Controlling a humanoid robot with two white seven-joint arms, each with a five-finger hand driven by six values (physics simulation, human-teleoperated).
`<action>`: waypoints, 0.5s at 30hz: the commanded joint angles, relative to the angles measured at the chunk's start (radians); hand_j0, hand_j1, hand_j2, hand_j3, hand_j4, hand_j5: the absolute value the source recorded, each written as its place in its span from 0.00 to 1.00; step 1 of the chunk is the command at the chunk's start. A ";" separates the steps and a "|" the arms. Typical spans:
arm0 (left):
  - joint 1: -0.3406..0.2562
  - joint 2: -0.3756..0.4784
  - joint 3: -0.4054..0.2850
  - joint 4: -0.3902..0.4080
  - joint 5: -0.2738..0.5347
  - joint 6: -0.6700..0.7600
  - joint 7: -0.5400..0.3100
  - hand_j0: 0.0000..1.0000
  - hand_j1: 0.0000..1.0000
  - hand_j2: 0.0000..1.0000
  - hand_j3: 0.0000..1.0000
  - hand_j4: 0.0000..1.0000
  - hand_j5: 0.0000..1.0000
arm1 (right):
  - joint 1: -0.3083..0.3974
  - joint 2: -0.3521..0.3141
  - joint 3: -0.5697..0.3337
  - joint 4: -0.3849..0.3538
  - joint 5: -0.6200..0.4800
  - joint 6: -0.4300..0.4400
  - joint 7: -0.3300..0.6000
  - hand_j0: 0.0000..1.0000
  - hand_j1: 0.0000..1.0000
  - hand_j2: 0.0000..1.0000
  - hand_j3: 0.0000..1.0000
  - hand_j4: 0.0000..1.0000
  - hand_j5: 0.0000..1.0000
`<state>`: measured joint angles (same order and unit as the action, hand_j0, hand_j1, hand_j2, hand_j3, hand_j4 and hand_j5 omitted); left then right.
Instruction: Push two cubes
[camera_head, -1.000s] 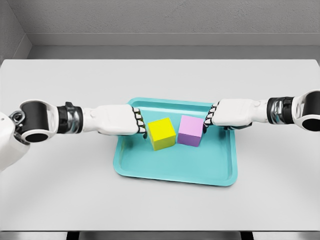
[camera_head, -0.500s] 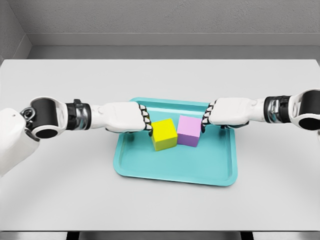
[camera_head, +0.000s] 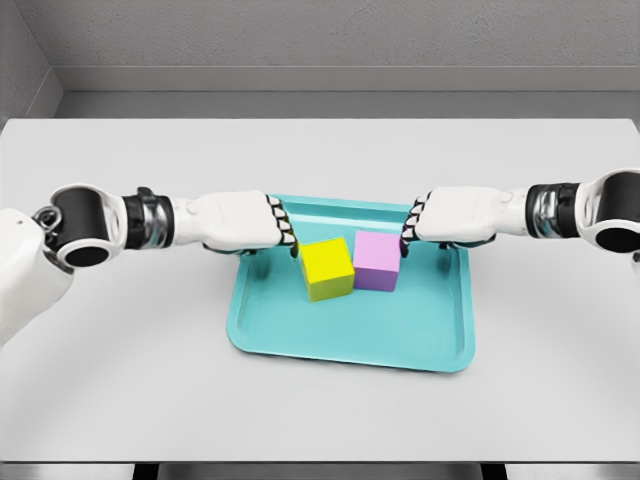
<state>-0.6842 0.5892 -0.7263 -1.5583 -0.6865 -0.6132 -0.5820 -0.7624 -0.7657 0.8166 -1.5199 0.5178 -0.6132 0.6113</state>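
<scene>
Left hand (camera_head: 245, 222): we see it clenched, grasping nothing, knuckles just beside the yellow cube.
Tray (camera_head: 350, 335): teal, shallow, on the white table (camera_head: 150, 380); we count two cubes inside.
Yellow cube (camera_head: 327, 268): plain, rotated slightly, touching the purple one.
Purple cube (camera_head: 377, 261): plain, unlabelled.
Right hand (camera_head: 450, 217): clenched, empty, against the purple cube.

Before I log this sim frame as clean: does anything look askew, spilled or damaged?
Nothing is spilled or damaged. The yellow cube sits turned a little out of line with the pink cube, their inner edges meeting on the teal tray. The left hand and right hand flank them.
</scene>
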 joint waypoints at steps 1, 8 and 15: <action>0.000 -0.011 0.005 0.018 0.005 0.002 0.001 0.69 0.69 0.69 0.69 0.69 0.69 | 0.000 0.012 -0.001 0.009 -0.004 0.002 0.000 0.68 0.68 0.68 0.68 0.68 0.68; -0.002 -0.020 0.010 0.027 0.004 0.002 0.001 0.69 0.69 0.69 0.69 0.69 0.69 | 0.002 0.017 -0.013 0.014 -0.008 0.002 0.000 0.68 0.68 0.68 0.68 0.68 0.68; 0.008 0.014 0.096 0.027 0.012 0.002 0.001 0.71 0.71 0.71 0.71 0.71 0.71 | 0.002 0.032 -0.019 0.014 -0.015 0.002 0.000 0.68 0.68 0.68 0.68 0.68 0.68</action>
<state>-0.6750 0.5922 -0.6546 -1.5300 -0.6810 -0.6132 -0.5818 -0.7609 -0.7360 0.8015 -1.5063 0.5095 -0.6134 0.6112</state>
